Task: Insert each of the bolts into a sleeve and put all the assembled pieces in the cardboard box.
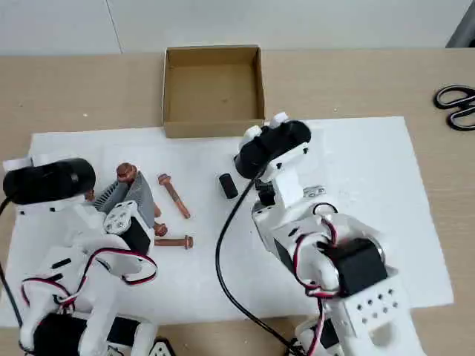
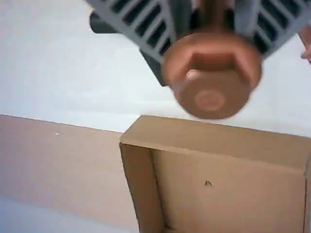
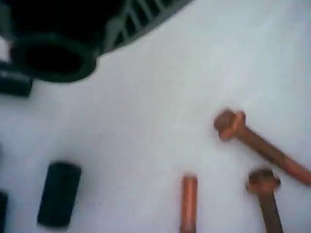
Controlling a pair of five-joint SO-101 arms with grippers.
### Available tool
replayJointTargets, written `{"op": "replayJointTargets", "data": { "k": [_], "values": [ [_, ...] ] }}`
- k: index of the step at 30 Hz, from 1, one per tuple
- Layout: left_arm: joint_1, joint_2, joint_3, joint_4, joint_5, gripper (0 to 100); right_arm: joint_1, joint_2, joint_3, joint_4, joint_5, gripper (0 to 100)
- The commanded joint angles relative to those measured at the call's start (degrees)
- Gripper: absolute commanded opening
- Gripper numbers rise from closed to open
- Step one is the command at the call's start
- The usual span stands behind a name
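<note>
"Which bolt is in play right now?"

"The held bolt (image 1: 126,173), copper coloured, left of centre in the high view. The left arm's (image 1: 82,252) jaws are closed on its shank, and its head sits at the tips of the grey jaws. In the left wrist view the head (image 2: 211,73) hangs in front of the cardboard box's near wall."

"And the sleeve?"

"The right arm's (image 1: 319,237) jaws are gripping a black held sleeve (image 3: 53,58). Its open end is turned toward that arm's wrist camera. That wrist sits at the middle of the high view, just below the box's lower right corner."

"What about the rest of the parts?"

"A loose sleeve (image 1: 228,185) lies on the paper between the two arms, just left of the right wrist. A slanted bolt (image 1: 174,195) lies near the left jaws. A level bolt (image 1: 174,242) lies below it. A third bolt head (image 1: 160,229) shows right beside the left arm."

"And the box?"

"The cardboard box (image 1: 211,130) stands open at the top centre, on the far edge of the white sheet (image 1: 371,193) that covers the counter (image 1: 74,89). A pair of scissors (image 1: 456,104) lies at the upper right, off the sheet."
</note>
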Motion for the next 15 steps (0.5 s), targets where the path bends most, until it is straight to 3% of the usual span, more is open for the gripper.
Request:
{"op": "replayJointTargets", "data": {
  "k": [1,7,15],
  "values": [
    [0.2,-1.2,0.6,-1.8,3.2,1,-3.5,-6.4,1.2,-4.0,-6.2,0.4],
    [0.2,-1.4,0.8,-1.9,8.4,1,-12.8,-20.8,15.4,-12.4,-9.5,0.3],
    [0.3,-1.5,0.6,-1.9,12.5,1,-16.4,-36.0,33.5,-23.6,-8.2,0.3]
  ]
}}
